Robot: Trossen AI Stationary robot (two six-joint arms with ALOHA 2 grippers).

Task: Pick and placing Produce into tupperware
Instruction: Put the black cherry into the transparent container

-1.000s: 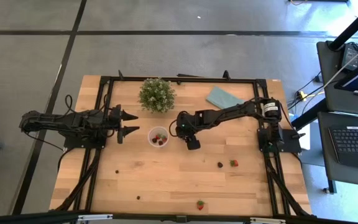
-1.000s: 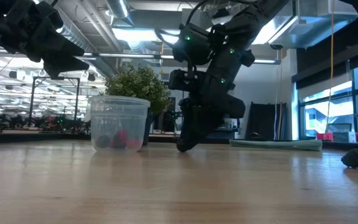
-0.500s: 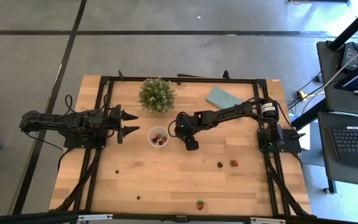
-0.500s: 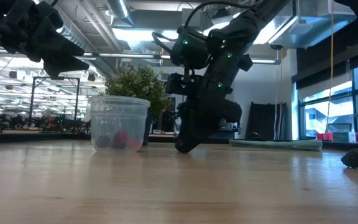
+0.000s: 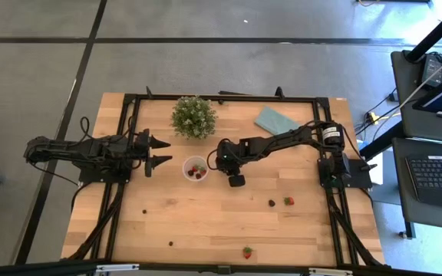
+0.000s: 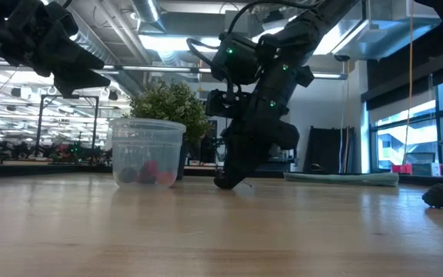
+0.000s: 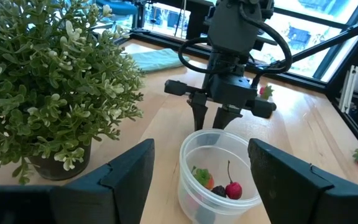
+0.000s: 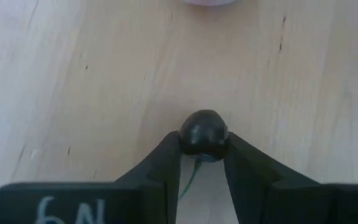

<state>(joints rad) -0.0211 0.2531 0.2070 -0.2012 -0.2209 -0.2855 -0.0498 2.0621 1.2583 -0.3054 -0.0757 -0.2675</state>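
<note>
1. Right gripper (image 8: pixel 202 146) has closed since the earlier frame, now pinching a dark berry (image 8: pixel 203 132) between its fingertips at the table, just right of the tupperware (image 5: pixel 196 169).
2. Left gripper (image 5: pixel 159 152) is waiting, jaws wide and empty, left of it.
</note>
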